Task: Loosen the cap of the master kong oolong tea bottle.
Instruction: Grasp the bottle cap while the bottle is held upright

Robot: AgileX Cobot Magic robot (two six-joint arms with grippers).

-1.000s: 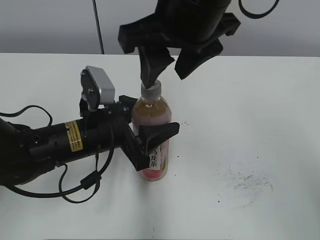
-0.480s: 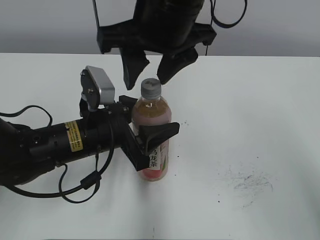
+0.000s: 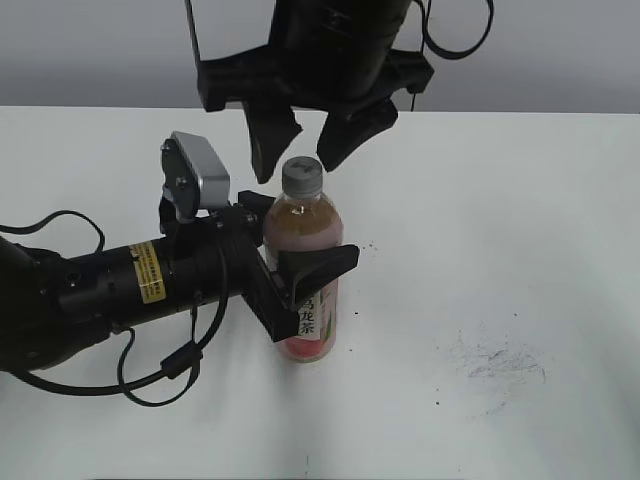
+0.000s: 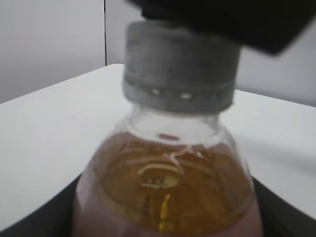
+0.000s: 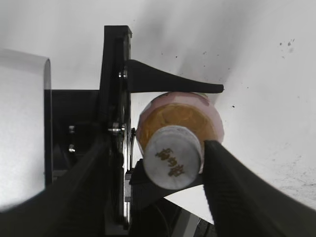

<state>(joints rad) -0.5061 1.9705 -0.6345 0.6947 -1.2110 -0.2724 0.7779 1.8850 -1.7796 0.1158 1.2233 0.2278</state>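
Observation:
The master kong oolong tea bottle [image 3: 303, 262] stands upright on the white table, holding amber tea and wearing a pink-and-white label. My left gripper [image 3: 300, 275] is shut on its body from the left. In the left wrist view the bottle's shoulder [image 4: 168, 187] fills the frame below the cap [image 4: 180, 69]. The grey-white cap [image 3: 302, 175] is on the neck. My right gripper [image 3: 306, 150] hangs above it, open, one finger on each side of the cap. In the right wrist view the cap [image 5: 173, 157] sits between the fingers of the right gripper [image 5: 160, 148], with the right finger close against it.
Dark scuff marks [image 3: 495, 365] lie on the table [image 3: 520, 220] at the right front. The left arm's black body and loose cables [image 3: 150, 385] lie across the left front. A silver camera housing [image 3: 200, 180] sits on the left wrist beside the bottle.
My right gripper has turned and shifted left from over the cap's right side. Its fingers now flank the cap, slightly lower than half a second ago. The bottle and left arm have not moved.

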